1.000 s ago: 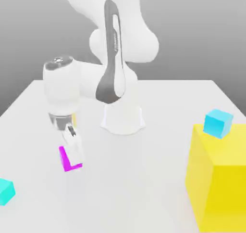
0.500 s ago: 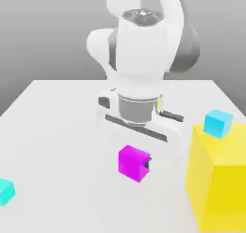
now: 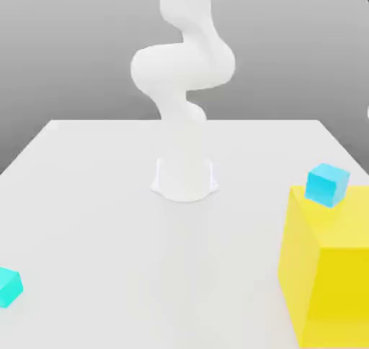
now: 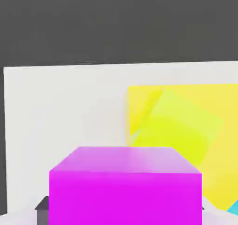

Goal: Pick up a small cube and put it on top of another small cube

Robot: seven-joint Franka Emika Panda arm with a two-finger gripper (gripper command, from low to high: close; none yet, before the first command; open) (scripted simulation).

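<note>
Looking at the exterior view, the arm (image 3: 184,73) snakes up from its base (image 3: 184,180) in an S-bend and runs off the top edge. Count is one magenta cube (image 4: 125,187), one yellow-green cube, one yellow block (image 3: 328,268) and two cyan cubes, one (image 3: 328,184) on the block's top and one (image 3: 9,286) on the table (image 3: 94,196). The hand view puts the magenta cube right up against the claw with the yellow block just beyond it, but I can't tell if the claw is gripping it or spread wide.
</note>
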